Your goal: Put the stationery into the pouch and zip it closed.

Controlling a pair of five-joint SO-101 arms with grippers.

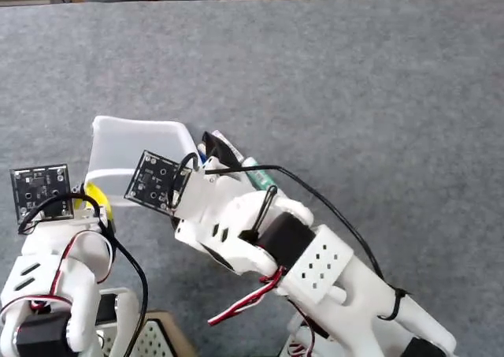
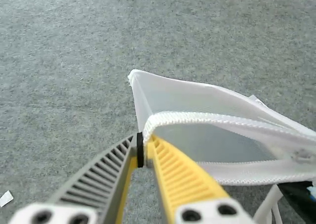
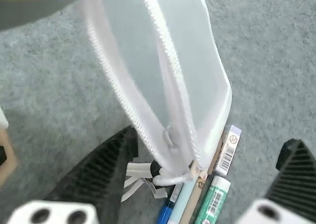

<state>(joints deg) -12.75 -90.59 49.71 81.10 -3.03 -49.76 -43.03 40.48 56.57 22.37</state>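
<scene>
Left gripper: I hold it clamped on a corner of the pouch, whose mouth gapes. Right gripper: jaws wide, straddling the pouch's end and the pens.

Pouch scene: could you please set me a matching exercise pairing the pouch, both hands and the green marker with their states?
1 pouch
2 left hand
3 right hand
4 green marker

A fingers spread apart
B unzipped
C lying loose beside the pouch
D shut on the pouch's corner

Pairs: 1-B, 2-D, 3-A, 4-C.
</scene>
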